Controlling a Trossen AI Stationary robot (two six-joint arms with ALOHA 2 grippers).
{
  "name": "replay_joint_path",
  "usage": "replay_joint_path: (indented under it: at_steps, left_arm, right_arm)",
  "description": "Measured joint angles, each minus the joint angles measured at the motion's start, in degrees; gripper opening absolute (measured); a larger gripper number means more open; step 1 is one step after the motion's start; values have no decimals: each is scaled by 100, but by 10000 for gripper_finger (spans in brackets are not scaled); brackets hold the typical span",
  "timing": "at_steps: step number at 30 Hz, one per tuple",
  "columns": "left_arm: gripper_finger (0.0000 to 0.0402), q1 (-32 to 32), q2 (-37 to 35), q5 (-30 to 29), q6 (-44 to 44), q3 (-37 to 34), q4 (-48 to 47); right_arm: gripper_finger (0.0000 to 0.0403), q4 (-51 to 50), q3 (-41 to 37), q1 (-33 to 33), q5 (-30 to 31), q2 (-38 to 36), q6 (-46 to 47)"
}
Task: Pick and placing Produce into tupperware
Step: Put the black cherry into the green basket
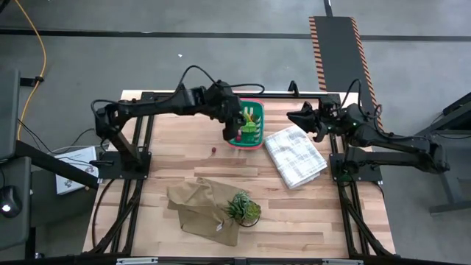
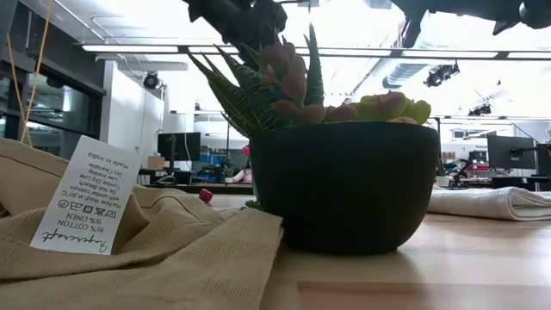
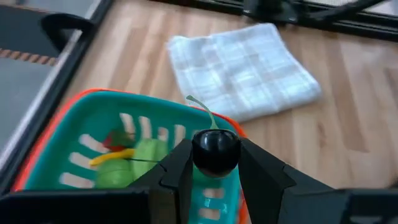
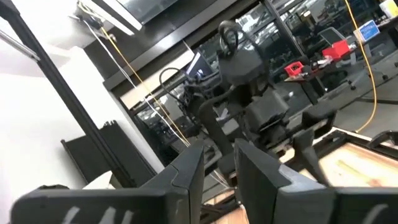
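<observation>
The teal tupperware basket (image 1: 254, 103) (image 3: 74, 134) stands at the table's far middle. Inside it lie light green lumps (image 3: 146, 155), a yellow piece (image 3: 109, 158) and a red piece (image 3: 115, 138). My left gripper (image 1: 236, 130) (image 3: 216, 157) hangs over the basket's left part, shut on a dark ball with a green stem (image 3: 215, 149). A small red ball (image 1: 213, 151) (image 2: 206, 195) lies on the table, left of and nearer than the basket. My right gripper (image 1: 293, 115) (image 4: 219, 163) waits raised at the far right, narrowly open, with nothing between its fingers. My left gripper pinches the dark ball by its two opposite sides (image 3: 198, 154) between its two fingers. The fingers slant downward from the table's left. The ball is lifted clear above the basket, and its green stem (image 3: 202, 107) sticks out beyond the fingertips.
A white checked folded cloth (image 1: 295, 155) (image 3: 242, 68) lies right of the basket. Nearer the front lie a crumpled tan cloth (image 1: 200, 206) (image 2: 129, 250) with a label and a spiky potted plant (image 1: 243, 208) (image 2: 344, 185). Bare wood shows at the front right.
</observation>
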Motion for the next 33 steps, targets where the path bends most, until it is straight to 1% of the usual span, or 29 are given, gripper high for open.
replay_joint_path:
  at_steps: [3, 8, 11, 16, 24, 29, 33]
  left_arm:
    - [99, 2, 190, -154, 6, 128, -35]
    - [99, 58, 656, -147, -191, 543, -337]
    - [99, 201, 949, -176, -326, 875, -840]
    - [99, 343, 1434, -190, -297, 1562, -1668]
    - [99, 335, 2140, -344, -91, 2424, -2330]
    - [99, 335, 2492, -339, -49, 2576, -2595]
    - [99, 333, 2642, -409, 320, 2585, -2823]
  right_arm:
    - [79, -148, 0, -25, -91, -32, -30]
    - [79, -175, 0, -23, -259, -30, -20]
    - [79, -150, 0, -23, -463, -32, 4]
    - [79, -154, 0, -21, -658, -32, 111]
    - [79, -159, 0, -21, -812, -32, 112]
    - [79, -202, 0, -21, -860, -32, 112]
    - [79, -243, 0, -21, -866, -30, 110]
